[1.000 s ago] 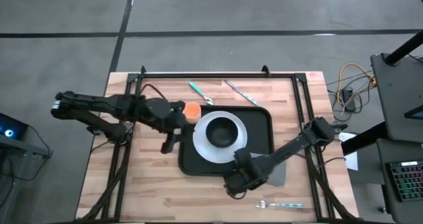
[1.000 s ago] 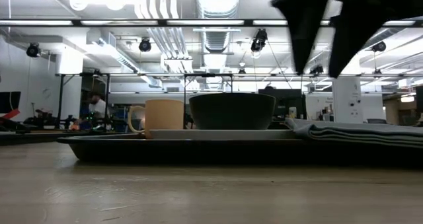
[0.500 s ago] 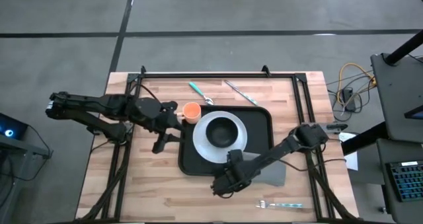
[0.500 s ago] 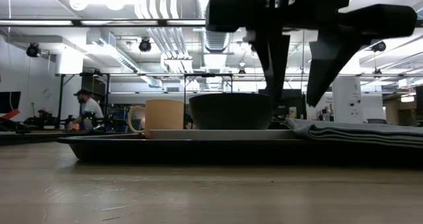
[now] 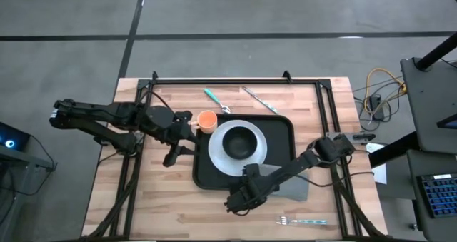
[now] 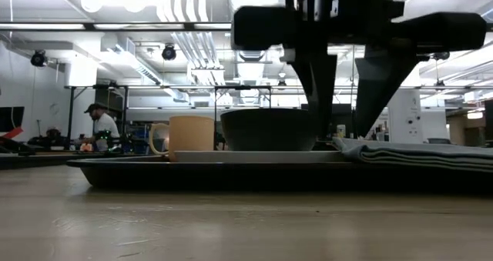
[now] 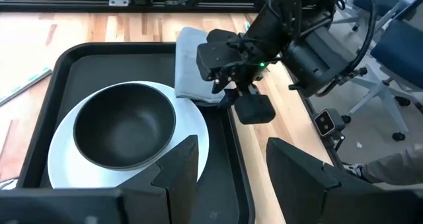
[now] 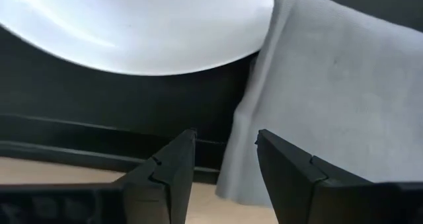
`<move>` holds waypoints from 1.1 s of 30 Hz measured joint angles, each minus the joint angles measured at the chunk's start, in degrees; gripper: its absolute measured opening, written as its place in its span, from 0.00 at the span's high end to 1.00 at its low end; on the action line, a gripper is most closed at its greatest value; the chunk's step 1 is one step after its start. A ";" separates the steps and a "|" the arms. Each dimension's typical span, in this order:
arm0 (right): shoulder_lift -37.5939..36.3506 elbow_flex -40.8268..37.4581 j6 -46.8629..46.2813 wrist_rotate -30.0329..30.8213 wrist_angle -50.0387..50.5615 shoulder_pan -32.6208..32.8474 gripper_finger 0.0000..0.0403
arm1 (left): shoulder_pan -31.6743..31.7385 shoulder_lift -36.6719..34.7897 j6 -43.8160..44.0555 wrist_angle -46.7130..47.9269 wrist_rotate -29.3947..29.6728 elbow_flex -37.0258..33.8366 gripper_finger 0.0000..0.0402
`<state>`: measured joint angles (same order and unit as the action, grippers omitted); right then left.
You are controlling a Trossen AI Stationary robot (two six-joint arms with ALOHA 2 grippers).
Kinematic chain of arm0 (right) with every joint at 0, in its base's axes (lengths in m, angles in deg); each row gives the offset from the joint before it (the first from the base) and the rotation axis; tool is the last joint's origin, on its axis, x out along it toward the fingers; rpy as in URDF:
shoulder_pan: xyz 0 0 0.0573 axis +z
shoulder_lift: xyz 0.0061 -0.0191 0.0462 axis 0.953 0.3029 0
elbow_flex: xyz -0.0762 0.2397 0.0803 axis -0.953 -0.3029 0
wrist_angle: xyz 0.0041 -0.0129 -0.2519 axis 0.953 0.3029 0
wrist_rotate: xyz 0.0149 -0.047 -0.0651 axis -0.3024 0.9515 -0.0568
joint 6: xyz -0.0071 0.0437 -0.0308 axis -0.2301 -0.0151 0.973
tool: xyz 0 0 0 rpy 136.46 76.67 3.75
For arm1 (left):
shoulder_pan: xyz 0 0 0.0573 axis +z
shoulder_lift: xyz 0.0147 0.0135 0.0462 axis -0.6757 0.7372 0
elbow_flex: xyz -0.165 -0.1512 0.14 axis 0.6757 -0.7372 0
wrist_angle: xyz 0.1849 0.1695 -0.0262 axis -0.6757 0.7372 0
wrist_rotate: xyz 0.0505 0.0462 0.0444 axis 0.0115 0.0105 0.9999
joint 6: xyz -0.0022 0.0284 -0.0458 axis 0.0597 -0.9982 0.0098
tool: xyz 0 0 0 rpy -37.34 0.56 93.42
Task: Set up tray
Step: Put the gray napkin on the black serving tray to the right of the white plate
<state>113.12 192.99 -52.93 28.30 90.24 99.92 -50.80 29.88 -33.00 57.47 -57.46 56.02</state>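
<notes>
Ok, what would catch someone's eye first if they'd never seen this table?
The black tray mid-table, holding a white plate with a dark bowl and an orange cup at its far-left corner. The right gripper is low and partly closed at the tray's near rim beside a grey napkin draped over the edge.

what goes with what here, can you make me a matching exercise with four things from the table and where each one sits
Things:
1. dark bowl
2. orange cup
3. grey napkin
4. fork

Places:
A. on the bare wood near the table's front edge, off the tray
B. on the white plate
C. draped over the tray's front right corner, partly on the wood
D. at the tray's back left corner, near the left gripper

Pairs: 1-B, 2-D, 3-C, 4-A
</notes>
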 joint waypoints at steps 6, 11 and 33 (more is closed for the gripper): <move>0.05 -1.16 0.29 -0.25 0.15 0.00 0.61 | -0.01 -0.09 -0.23 0.17 -1.07 0.00 0.60; 0.00 -2.76 1.30 -0.36 0.31 0.00 0.59 | -0.01 -0.15 -0.23 0.18 -1.38 0.00 0.60; -0.17 -9.11 2.97 -4.90 -4.35 -0.04 0.97 | -0.01 -0.57 -0.21 0.55 -2.56 0.02 0.60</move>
<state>112.95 183.88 -49.97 23.40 85.89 99.88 -50.80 29.31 -33.21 58.02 -60.02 56.04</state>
